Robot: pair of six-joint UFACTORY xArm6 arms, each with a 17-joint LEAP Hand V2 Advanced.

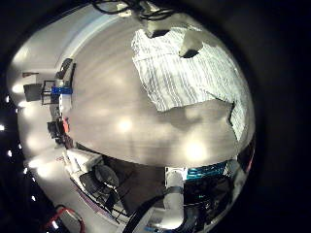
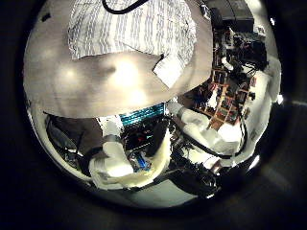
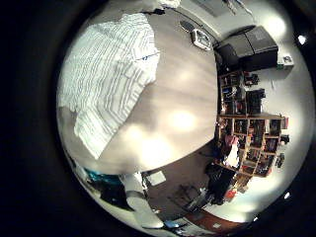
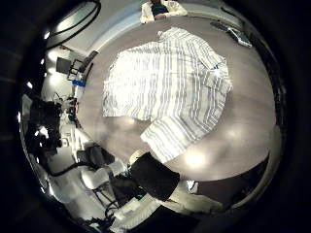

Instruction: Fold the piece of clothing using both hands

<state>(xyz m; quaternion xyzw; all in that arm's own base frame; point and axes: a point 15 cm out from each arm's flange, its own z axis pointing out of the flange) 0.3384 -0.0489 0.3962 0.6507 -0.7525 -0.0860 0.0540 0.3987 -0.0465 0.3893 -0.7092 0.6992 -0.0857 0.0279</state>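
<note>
A striped short-sleeved shirt [image 4: 165, 83] lies spread flat on the wooden table [image 4: 228, 136], collar away from the arms and one sleeve pointing toward the table's near edge. In both left palm views the shirt [image 1: 185, 68] [image 2: 134, 29] is far off, so the left hand is well above and beside it. The right palm views hold the shirt [image 3: 104, 74] larger, so the right hand hangs over it at some height. No fingers of either hand show. A dark and white shape [image 1: 191, 41] hovers over the shirt's near edge; it may be a hand.
A small flat device [image 3: 200, 39] lies on the table beyond the shirt's collar. A stand with clamps [image 1: 58, 92] is at one table edge. Shelves with boxes [image 3: 247, 109] stand past the other edge. A white arm segment [image 2: 125, 158] rises beside the table.
</note>
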